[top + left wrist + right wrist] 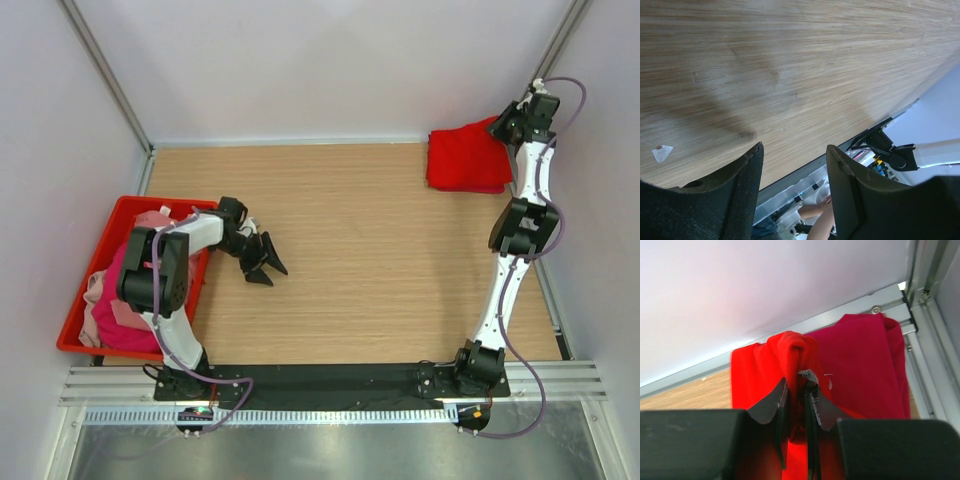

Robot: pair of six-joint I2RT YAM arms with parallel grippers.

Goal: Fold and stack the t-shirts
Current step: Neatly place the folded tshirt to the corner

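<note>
Your right gripper (796, 384) is clamped on a fold of the bright red t-shirt (752, 371) at upper right, while your parted left gripper (264, 270) hovers mid-left, with the pink t-shirts (113, 305) in the bin (105, 351) just to its left.

Wooden counter (380, 250) with a red bin (90, 272) at its left side and folded red shirts (462, 160) in its far right corner.

Wooden table (380, 260), pale walls (330, 60), metal frame (105, 70)
</note>
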